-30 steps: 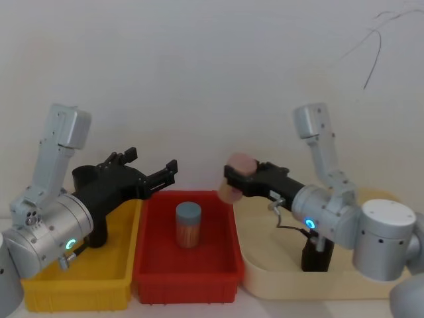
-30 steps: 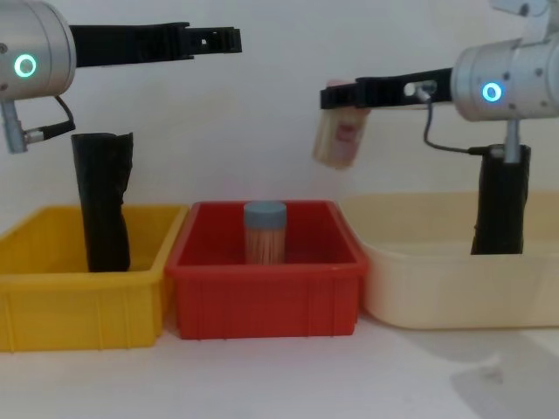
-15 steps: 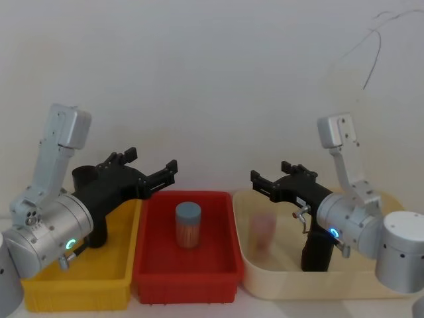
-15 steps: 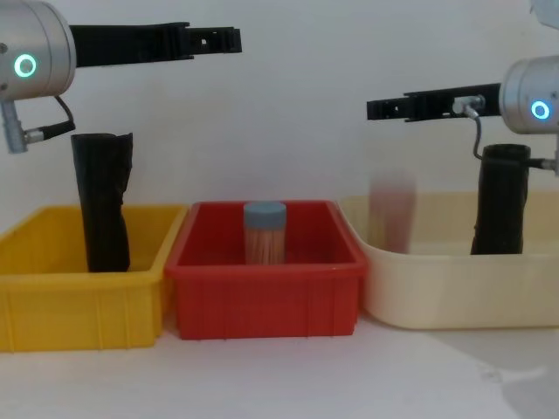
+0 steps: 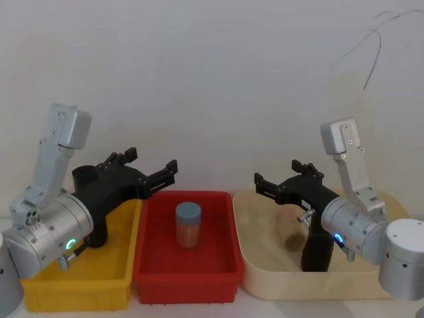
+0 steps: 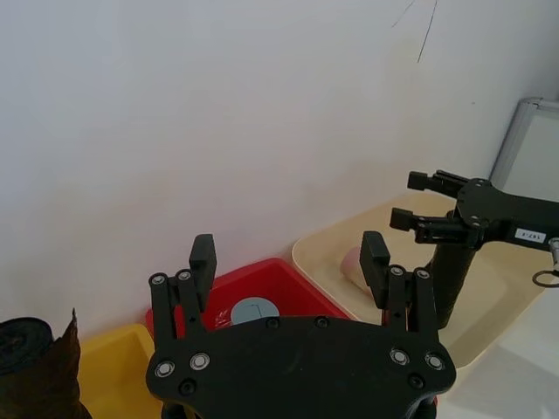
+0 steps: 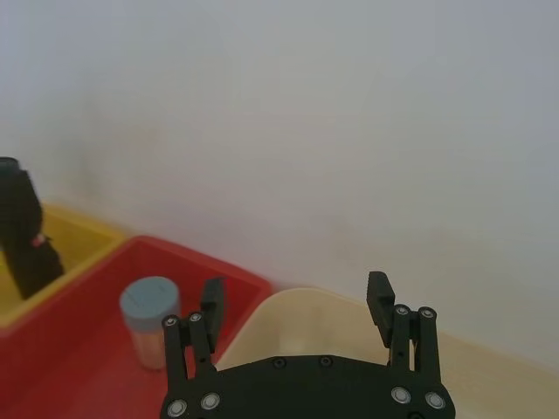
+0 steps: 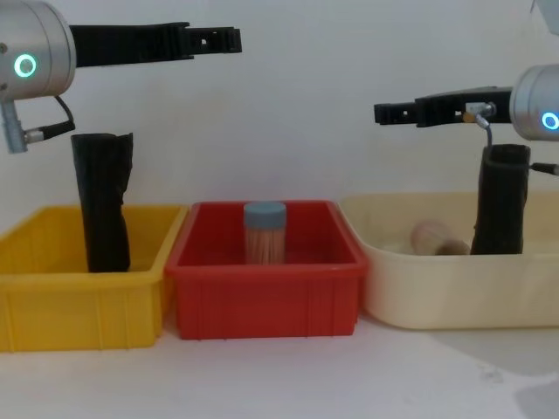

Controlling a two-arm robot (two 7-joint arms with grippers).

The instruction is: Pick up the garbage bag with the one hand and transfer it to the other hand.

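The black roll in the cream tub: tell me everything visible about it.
The garbage bag is a tightly rolled black plastic cylinder, slightly wrinkled, with a flat, open top. It stands upright in the cream tub, toward its right side, rising well above the rim. A pale, pinkish container lies on its side just beside it. The right gripper hovers above, open, not touching it.

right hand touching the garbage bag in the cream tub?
Apart. In the chest view the right hand hangs open, well above and left of the garbage bag standing in the cream tub.

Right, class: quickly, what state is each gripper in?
Left gripper: open, holding nothing.
Right gripper: open, holding nothing.
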